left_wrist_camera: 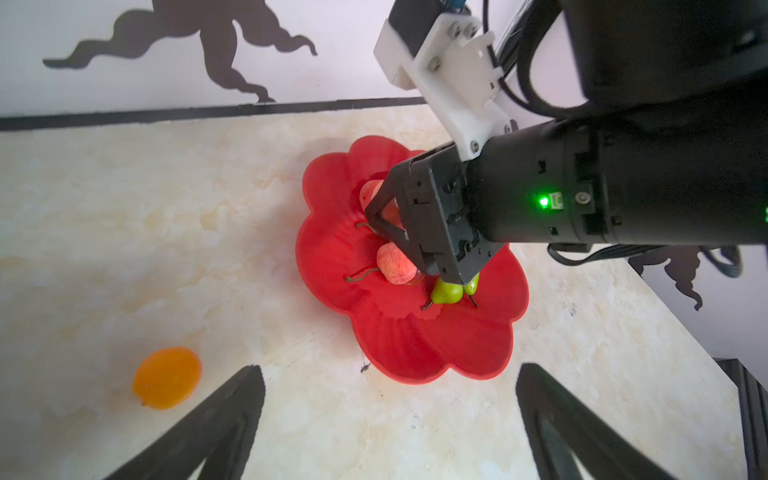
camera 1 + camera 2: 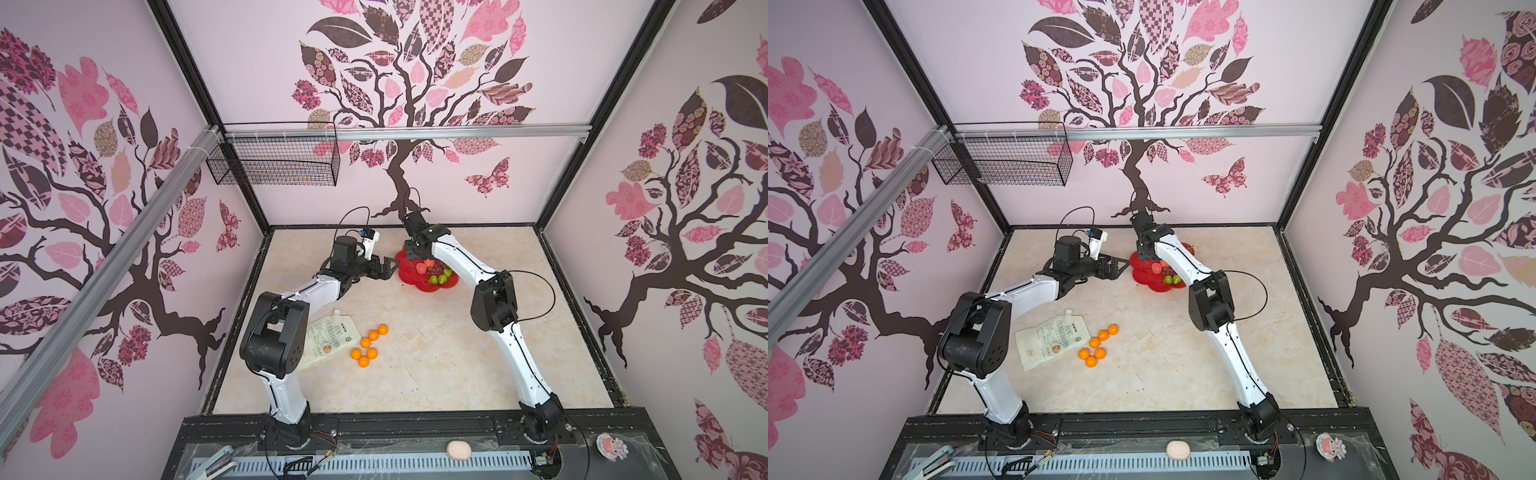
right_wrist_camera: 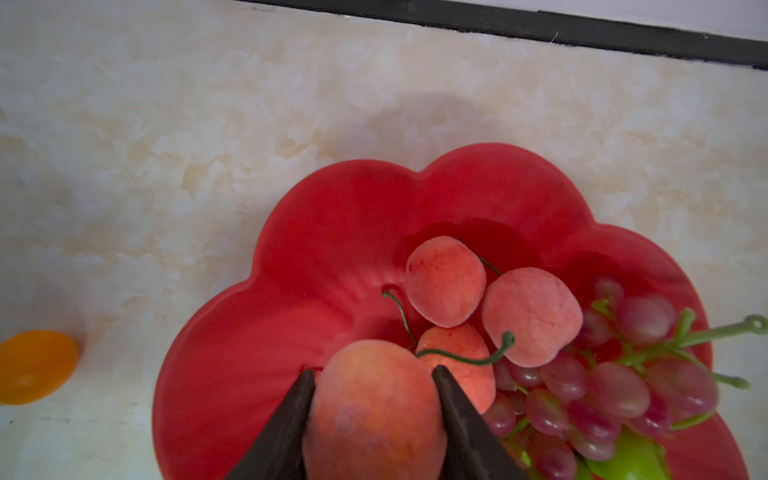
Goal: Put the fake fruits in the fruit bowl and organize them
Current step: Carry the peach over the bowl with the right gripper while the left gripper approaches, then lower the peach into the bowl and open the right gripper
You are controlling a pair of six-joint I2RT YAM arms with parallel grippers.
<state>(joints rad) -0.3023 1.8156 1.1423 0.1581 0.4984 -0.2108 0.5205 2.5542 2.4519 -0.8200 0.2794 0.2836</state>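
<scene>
The red flower-shaped fruit bowl (image 2: 415,284) (image 3: 332,232) sits at the back of the table. It holds three pink-red peaches (image 3: 444,282), a purple-red grape bunch (image 3: 602,386) and green pears (image 1: 446,293). My right gripper (image 3: 374,372) hangs over the bowl, shut on another peach (image 3: 374,411). Just left of the bowl, my left gripper (image 1: 390,370) (image 2: 390,266) is open and holds nothing. One orange (image 1: 166,378) lies on the table beside the bowl. Several more oranges (image 2: 368,345) (image 2: 1096,347) are clustered near the front left.
A flat white printed pouch (image 2: 328,340) lies next to the orange cluster, partly under the left arm. A black wire basket (image 2: 274,162) hangs on the back wall at the upper left. Black frame rails edge the marble table.
</scene>
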